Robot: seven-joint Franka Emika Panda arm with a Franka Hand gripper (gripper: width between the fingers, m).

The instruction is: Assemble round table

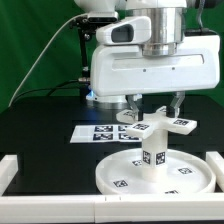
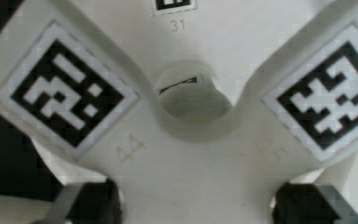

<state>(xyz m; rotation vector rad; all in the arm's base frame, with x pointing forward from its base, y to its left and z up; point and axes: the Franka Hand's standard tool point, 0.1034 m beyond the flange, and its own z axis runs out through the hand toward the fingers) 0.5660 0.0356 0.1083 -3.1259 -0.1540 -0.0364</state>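
Observation:
The round disc top lies flat on the black table near the front. The short thick leg stands upright on its middle, a tag on its side. The cross-shaped foot sits level on top of the leg. My gripper comes straight down over the foot, one finger on each side of it. In the wrist view the foot fills the picture, with a round hub between two tagged arms. My gripper has its dark pads against the foot's white body, shut on it.
The marker board lies flat behind the disc top. White rails stand at the exterior view's left and right, and another runs along the front edge. A green curtain hangs behind the arm.

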